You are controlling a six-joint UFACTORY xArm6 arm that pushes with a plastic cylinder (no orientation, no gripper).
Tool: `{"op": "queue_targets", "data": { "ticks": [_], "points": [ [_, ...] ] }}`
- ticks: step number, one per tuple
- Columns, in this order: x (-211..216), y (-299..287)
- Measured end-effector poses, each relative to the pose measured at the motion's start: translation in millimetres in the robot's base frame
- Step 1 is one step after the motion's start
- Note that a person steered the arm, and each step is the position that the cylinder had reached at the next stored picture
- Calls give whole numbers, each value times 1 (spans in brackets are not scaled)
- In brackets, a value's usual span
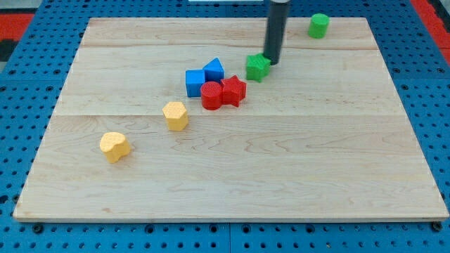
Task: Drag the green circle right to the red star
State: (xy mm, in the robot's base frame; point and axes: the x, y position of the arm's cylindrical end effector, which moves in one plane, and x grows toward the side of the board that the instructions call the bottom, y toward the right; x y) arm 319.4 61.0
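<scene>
Touching green star (257, 67), my tip (271, 62); green circle (318, 25) at board's top edge.

Green cylinder block (318, 25) near board's top-right; red star block (234, 91) centre, touching red cylinder block (211, 95) on its left.

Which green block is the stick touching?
The green star near the board's middle sits right beside my tip. The green circle stands alone, far off at the view's top right.

my tip (271, 62) touching green star (258, 67) on its right | green circle (318, 25) near board's top right, well apart | red star (233, 91) beside red circle (211, 95) | blue blocks (204, 77) just above
</scene>
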Motion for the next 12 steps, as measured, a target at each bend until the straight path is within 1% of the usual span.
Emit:
{"op": "queue_targets", "data": {
  "ticks": [1,2,3,4,5,6,8,9,10,11,12],
  "points": [
    [9,-40],
    [8,23],
    [-18,147],
    [-72,188],
    [-120,163],
    [-117,109],
    [-47,48],
    [-43,74],
    [-34,72],
    [-15,44],
    [18,37]
  ]
}}
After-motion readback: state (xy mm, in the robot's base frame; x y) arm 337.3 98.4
